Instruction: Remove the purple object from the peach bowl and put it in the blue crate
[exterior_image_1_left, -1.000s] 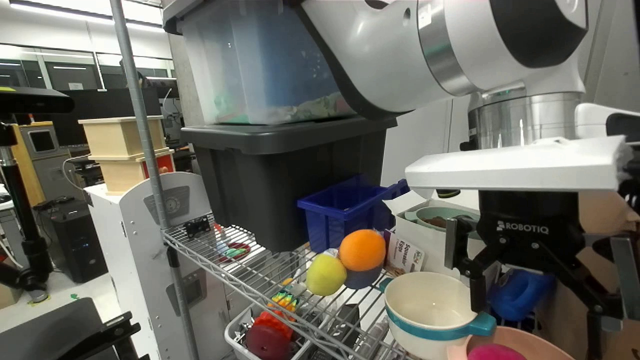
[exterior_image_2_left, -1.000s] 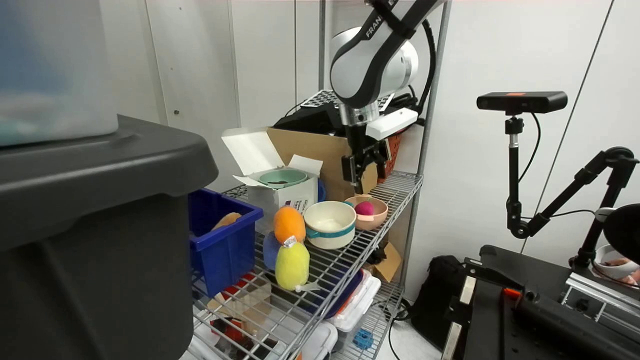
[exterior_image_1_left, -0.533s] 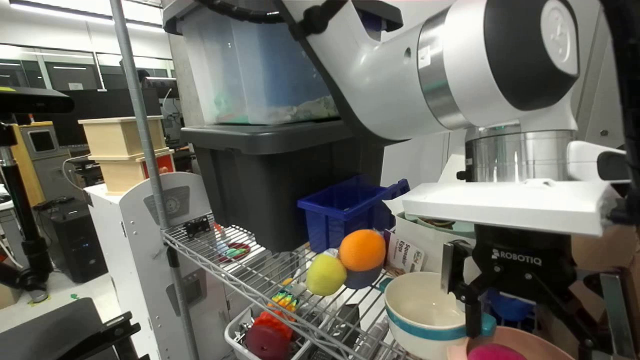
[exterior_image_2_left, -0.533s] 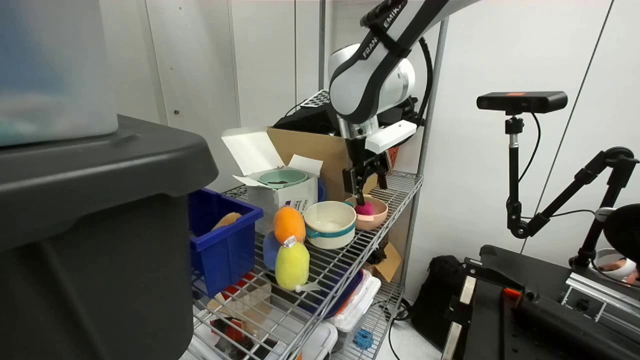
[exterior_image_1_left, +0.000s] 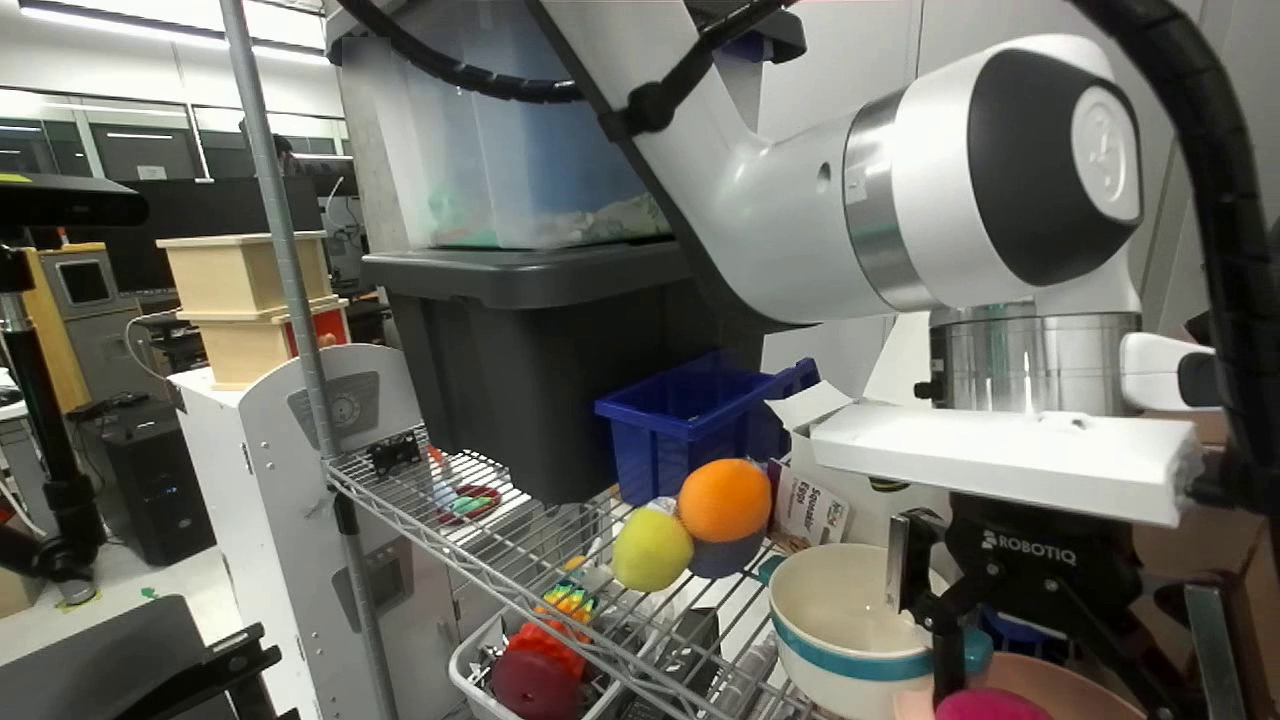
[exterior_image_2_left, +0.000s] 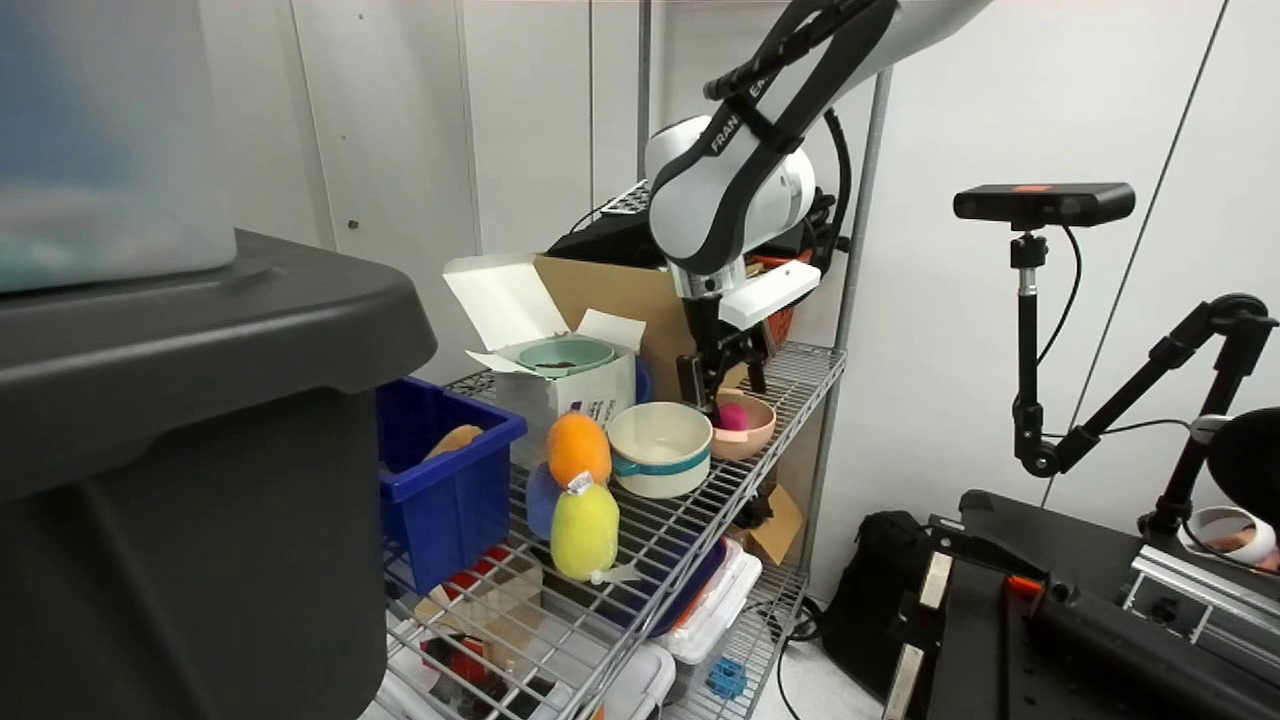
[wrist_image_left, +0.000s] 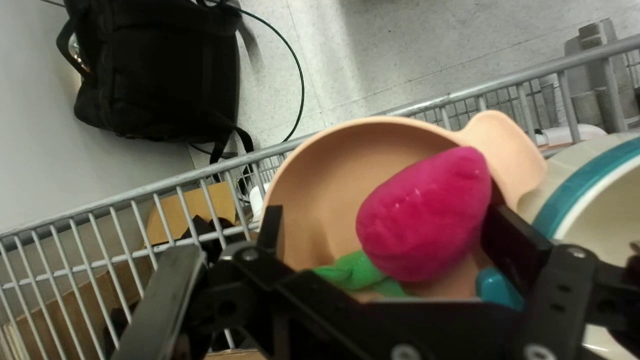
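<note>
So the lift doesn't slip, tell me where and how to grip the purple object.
Best across the thick magenta middle of the purple object, from above: the wall of the peach bowl would likely block a side approach. One end tapers and might slip; green leaves mark the other. It slants between the open fingers, so a slight turn of the hand may help.

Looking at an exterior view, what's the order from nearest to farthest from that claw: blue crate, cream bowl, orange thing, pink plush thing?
From the claw in an exterior view:
1. the pink plush thing, inside the peach bowl
2. the cream bowl, beside the peach bowl
3. the orange thing, past the cream bowl
4. the blue crate, beyond the orange thing
</note>
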